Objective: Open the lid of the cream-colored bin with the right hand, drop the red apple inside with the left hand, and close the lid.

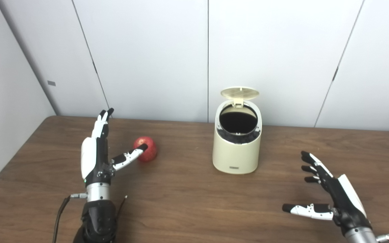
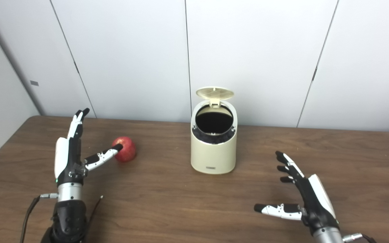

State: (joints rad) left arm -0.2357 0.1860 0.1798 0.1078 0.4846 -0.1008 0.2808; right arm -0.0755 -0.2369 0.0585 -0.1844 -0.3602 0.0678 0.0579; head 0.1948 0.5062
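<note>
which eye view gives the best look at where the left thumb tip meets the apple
Left eye view, narrowly: the left hand and red apple sit farther from the frame edge, the thumb tip dark against the apple's front. Right eye view shows the same overlap nearer its left side; neither view confirms actual contact.

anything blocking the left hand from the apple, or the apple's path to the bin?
Nothing visible. The left hand is open right beside the red apple, thumb tip at it. Bare table lies between the apple and the cream-colored bin, whose lid stands open.

Red apple (image 1: 146, 149) partly behind left robot hand (image 1: 96, 155) thumb; bin (image 1: 236, 153) interior dark.
</note>
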